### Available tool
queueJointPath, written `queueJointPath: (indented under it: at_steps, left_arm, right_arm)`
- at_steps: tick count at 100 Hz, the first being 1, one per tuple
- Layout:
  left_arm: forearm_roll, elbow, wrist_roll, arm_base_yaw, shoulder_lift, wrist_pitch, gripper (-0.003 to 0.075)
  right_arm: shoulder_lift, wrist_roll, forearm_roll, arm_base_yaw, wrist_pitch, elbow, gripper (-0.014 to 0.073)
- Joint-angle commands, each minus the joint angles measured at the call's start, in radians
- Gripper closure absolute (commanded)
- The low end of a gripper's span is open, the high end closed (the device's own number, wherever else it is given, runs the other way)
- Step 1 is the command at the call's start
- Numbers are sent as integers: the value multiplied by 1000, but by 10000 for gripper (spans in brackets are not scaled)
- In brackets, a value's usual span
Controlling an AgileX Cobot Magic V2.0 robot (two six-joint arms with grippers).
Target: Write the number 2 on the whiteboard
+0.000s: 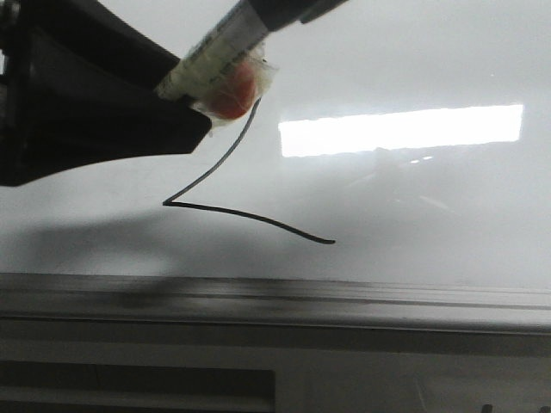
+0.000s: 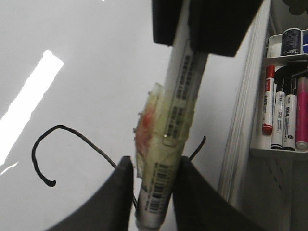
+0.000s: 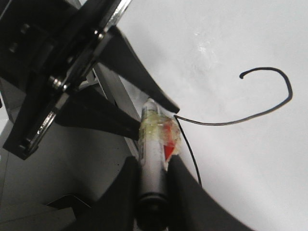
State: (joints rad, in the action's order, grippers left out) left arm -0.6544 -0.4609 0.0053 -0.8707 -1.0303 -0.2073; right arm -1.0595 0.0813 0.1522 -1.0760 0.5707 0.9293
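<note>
Front view: a black gripper (image 1: 185, 103) reaches in from 10 o'clock, pinching a taped marker (image 1: 215, 56) above the glossy whiteboard (image 1: 413, 215); the thin black number 2 (image 1: 232, 194) lies at 5 o'clock from it.

Left wrist view: fingers (image 2: 113, 202) clamp the marker's barcoded barrel.

Right wrist view: that gripper (image 3: 153, 187) squeezes its capped end.

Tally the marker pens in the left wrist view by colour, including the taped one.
Red-capped marker pen: 1
Black-capped white marker pens: 2
Pink marker pen: 1
White barcode-labelled marker pen with taped middle: 1
Total: 5
</note>
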Motion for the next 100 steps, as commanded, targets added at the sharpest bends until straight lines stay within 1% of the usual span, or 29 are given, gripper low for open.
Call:
queueJointPath:
  at_steps: [1, 30, 33, 37, 40, 42, 44, 47, 50, 51, 52, 54, 55, 57, 60, 62, 68, 81, 88, 100]
  left_arm:
    - [-5, -33, 0, -5, 9, -57, 736]
    - [-6, -33, 0, -5, 9, -57, 739]
    - [-6, -33, 0, -5, 9, -57, 739]
    - [-6, -33, 0, -5, 9, -57, 739]
    - [-4, -33, 0, -5, 9, -57, 739]
    - [-4, -33, 0, -5, 9, -57, 739]
    - [-4, -33, 0, -5, 9, -57, 739]
    - [1, -33, 0, -5, 9, -57, 739]
    - [9, -33, 0, -5, 9, -57, 739]
    - [14, -33, 0, -5, 9, -57, 739]
    - [18, -33, 0, -5, 9, -57, 739]
    - [31, -33, 0, -5, 9, -57, 740]
    - [37, -33, 0, -5, 9, -57, 739]
    - [56, -33, 0, -5, 12, -57, 739]
    - [92, -33, 0, -5, 14, -57, 740]
    - [107, -33, 0, -5, 14, -57, 740]
    - [189, -33, 0, -5, 23, -57, 740]
    - [442, -33, 0, -2, 54, -57, 740]
    - [589, -33, 0, 23, 77, -59, 740]
    - [832, -33, 0, 92, 109, -40, 740]
  right_arm:
    - [13, -9, -8, -1, -73, 33, 649]
    - [13, -9, -25, -1, -77, 33, 648]
    - [13, -9, -25, -1, -81, 33, 643]
    - [13, -9, -25, -1, -86, 33, 613]
    - [13, -9, -25, -1, -94, 33, 574]
    - [13, -9, -25, -1, -102, 33, 533]
    - [13, -9, -25, -1, -111, 33, 465]
    - [13, -9, -25, -1, -120, 33, 403]
    - [13, -9, -21, 1, -134, 33, 291]
    - [13, -9, -17, 1, -137, 33, 268]
    - [13, -9, -10, 4, -140, 33, 223]
    - [13, -9, 4, 4, -149, 33, 181]
    - [13, -9, 10, 6, -155, 33, 141]
    - [14, -9, 31, 12, -163, 33, 90]
    - [17, -9, 64, 21, -175, 33, 36]
    - [21, -9, 76, 25, -179, 33, 25]
    - [36, -9, 118, 44, -199, 33, 31]
    - [104, -9, 169, 87, -203, 33, 118]
    - [151, -9, 185, 109, -184, 33, 165]
    - [222, -9, 201, 134, -142, 33, 210]
